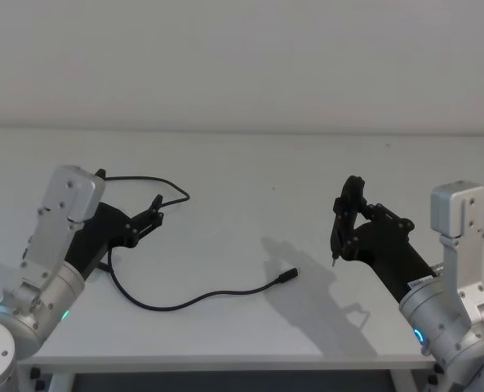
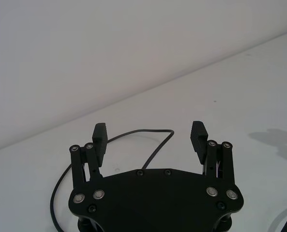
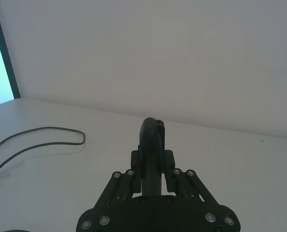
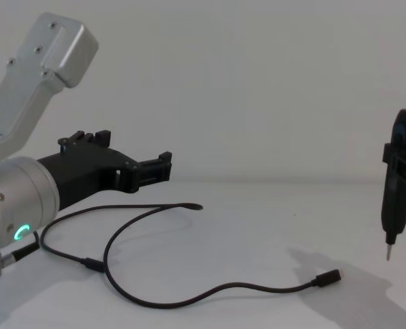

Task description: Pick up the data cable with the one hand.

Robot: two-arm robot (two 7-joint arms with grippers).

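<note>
White tabletop (image 1: 250,163) under a plain pale wall (image 1: 242,57) carries the whole scene. The left gripper (image 2: 149,135) has its jaws spread wide, the ribbed pads (image 2: 198,131) well apart with nothing between them. It hangs above the table rather than on it (the chest view shows clear air under the fingers). The data cable (image 1: 209,296) lies flat on the surface, untouched. One bend of it curls just ahead of the left fingertips, and in the left wrist view that bend crosses the gap between the pads, farther off. From there the cord runs back beneath the left gripper and sweeps out in a long arc toward the middle of the table. It ends in a small plug (image 1: 289,276) between the two arms. A green ring (image 4: 19,233) glows on the silver left wrist. Well apart on the other side, the right gripper (image 1: 352,216) is clamped on a slim dark tool (image 1: 339,229), whose thin metal tip points down above the table.
</note>
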